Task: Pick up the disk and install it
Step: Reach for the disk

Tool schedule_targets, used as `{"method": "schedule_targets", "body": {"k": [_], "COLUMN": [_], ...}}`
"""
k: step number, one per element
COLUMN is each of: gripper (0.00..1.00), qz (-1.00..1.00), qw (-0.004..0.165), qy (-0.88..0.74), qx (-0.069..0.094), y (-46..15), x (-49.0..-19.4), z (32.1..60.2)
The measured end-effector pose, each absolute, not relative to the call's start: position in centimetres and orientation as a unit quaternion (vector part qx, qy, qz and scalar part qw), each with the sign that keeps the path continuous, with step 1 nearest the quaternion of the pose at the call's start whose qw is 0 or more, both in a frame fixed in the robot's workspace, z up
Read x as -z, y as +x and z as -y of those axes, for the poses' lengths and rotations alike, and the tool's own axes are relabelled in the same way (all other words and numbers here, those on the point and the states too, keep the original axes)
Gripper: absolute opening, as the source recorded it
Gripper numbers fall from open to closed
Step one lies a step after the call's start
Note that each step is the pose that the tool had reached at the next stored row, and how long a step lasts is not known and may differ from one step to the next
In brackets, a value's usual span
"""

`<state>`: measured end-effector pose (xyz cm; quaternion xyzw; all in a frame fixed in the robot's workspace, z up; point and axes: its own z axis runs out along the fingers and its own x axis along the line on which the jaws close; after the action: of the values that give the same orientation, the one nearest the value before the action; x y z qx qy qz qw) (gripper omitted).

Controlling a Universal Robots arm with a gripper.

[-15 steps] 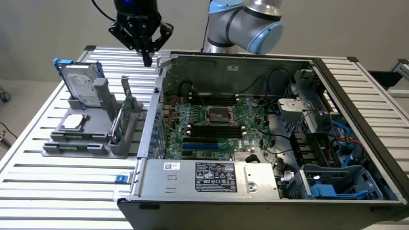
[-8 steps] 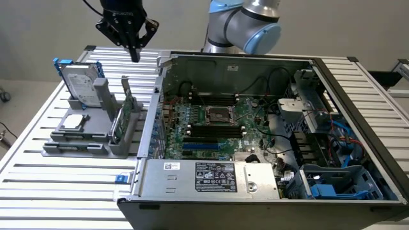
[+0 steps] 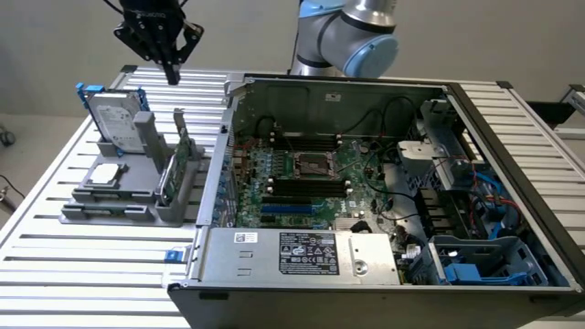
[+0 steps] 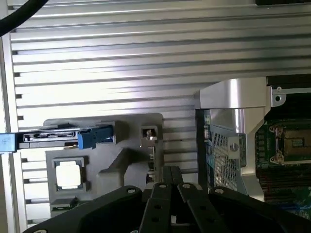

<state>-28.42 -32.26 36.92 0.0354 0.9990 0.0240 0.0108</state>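
- Step: approach for pick-up. Disk (image 3: 119, 120) stands upright in grey holder (image 3: 137, 199) on worktop (image 3: 55, 274), not installed.
- End effector (image 3: 172, 72) hovers above it, fingers (image 4: 161, 199) together, empty.
- Judgement: grasp calls for parted fingers aligned over the disk's top edge.

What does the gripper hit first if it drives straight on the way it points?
Probably the grey holder by the green card, not the disk: in the wrist view the gripper sits off to the card side. Depth is unclear.
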Motion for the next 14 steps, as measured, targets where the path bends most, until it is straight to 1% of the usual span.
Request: {"method": "schedule_targets", "body": {"k": [14], "gripper": [0.11], "qz": [-0.999], "qw": [0.011], "qy": [0.035], "qx": [-0.024], "y": [-34.8], "x": [-36.6], "z": [30.3]}}
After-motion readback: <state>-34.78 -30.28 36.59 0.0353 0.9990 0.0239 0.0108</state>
